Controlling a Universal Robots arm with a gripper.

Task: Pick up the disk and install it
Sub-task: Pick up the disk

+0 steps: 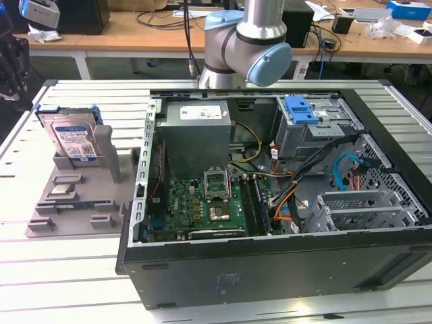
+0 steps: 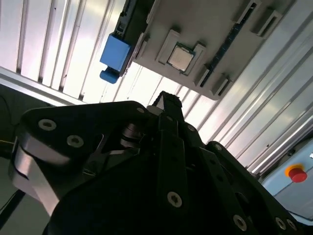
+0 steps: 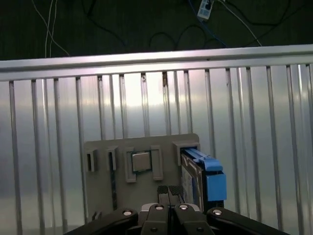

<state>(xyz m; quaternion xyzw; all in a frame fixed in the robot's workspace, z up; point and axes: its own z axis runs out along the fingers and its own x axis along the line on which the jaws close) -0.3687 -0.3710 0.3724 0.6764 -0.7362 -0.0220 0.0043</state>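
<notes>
The disk stands upright in a slot of the grey holder at the exterior view's left, a silver drive with a blue-and-white label in a blue carrier. In the first wrist view the disk is seen edge-on, just beside my gripper. My gripper's black fingers are shut together with nothing between them. In the second wrist view the gripper hangs beside the holder, and the disk's blue carrier lies a little way off from the fingertips.
An open computer case lies on the ribbed metal table, with a motherboard, cables and a blue bracket over its drive bay. A small square chip sits in the holder. A red button is near the table's edge.
</notes>
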